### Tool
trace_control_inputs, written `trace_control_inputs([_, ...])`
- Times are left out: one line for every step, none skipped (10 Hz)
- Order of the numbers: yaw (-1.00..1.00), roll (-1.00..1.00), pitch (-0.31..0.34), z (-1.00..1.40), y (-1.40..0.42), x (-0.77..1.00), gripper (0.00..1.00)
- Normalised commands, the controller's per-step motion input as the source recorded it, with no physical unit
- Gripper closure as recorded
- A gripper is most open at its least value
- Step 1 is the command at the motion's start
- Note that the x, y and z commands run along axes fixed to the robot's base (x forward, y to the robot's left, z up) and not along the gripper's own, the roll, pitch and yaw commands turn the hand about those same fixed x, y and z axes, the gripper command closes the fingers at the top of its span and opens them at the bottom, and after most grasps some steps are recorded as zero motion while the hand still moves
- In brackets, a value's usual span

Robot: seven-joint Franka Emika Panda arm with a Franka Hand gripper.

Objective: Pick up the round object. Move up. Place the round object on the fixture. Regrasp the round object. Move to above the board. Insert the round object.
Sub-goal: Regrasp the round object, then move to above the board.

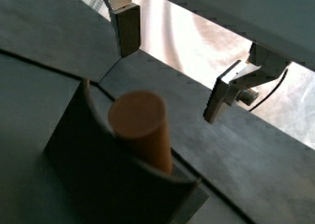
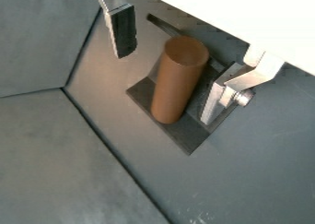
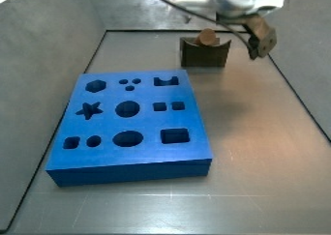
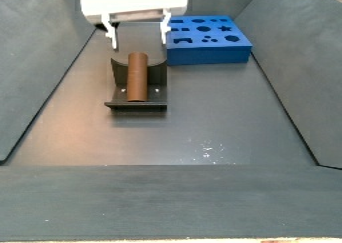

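2 wrist views give me the same reading. In both, the round object (image 1: 143, 126) lies in the notch of the fixture (image 1: 92, 159), and my gripper (image 1: 179, 66) hangs above it with 1 finger on each side of the peg, neither pad touching it. The jaws stand wide apart and hold nothing.

In a side view, the gripper (image 3: 233, 31) is over the fixture (image 3: 204, 53), and the board (image 3: 130, 128) lies well apart from the fixture, every hole I can see still without a peg.

In a side view, the round object (image 4: 135, 75) rests along the fixture (image 4: 138, 95), the board (image 4: 205, 39) beyond it.

I judge that picking, lifting and placing are done; regrasp, move to the board and insertion remain.
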Motion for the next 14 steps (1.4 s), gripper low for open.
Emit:
trace_control_inputs([0.03, 0.11, -0.134, -0.92, 0.03, 0.11, 0.00])
trace_control_inputs([0.02, 0.11, -0.131, -0.82, 0.03, 0.10, 0.00])
trace_control_inputs([0.00, 0.11, -0.116, -0.63, 0.01, 0.09, 0.00])
trace_control_inputs([-0.02, 0.11, -0.090, -0.44, 0.01, 0.08, 0.00])
trace_control_inputs([-0.02, 0.10, -0.079, -0.30, 0.01, 0.08, 0.00])
trace_control_inputs([-0.02, 0.08, -0.044, -0.20, 0.00, 0.05, 0.00])
trace_control_inputs([0.00, 0.00, 0.000, -0.83, 0.00, 0.00, 1.00])
trace_control_inputs([-0.08, 0.02, 0.175, 1.00, 0.43, 0.11, 1.00])
trace_control_inputs([-0.07, 0.02, 0.173, 1.00, 0.42, 0.11, 1.00])
trace_control_inputs([-0.06, -0.03, 0.195, 1.00, 0.41, 0.10, 1.00])
trace_control_inputs([-0.02, -0.07, 0.192, 1.00, 0.38, 0.08, 1.00])
trace_control_inputs([0.02, -0.07, 0.176, 1.00, 0.34, 0.06, 1.00])
trace_control_inputs([0.06, -0.08, 0.177, 1.00, 0.30, 0.05, 1.00])
trace_control_inputs([0.08, -0.08, 0.170, 1.00, 0.28, 0.05, 1.00])
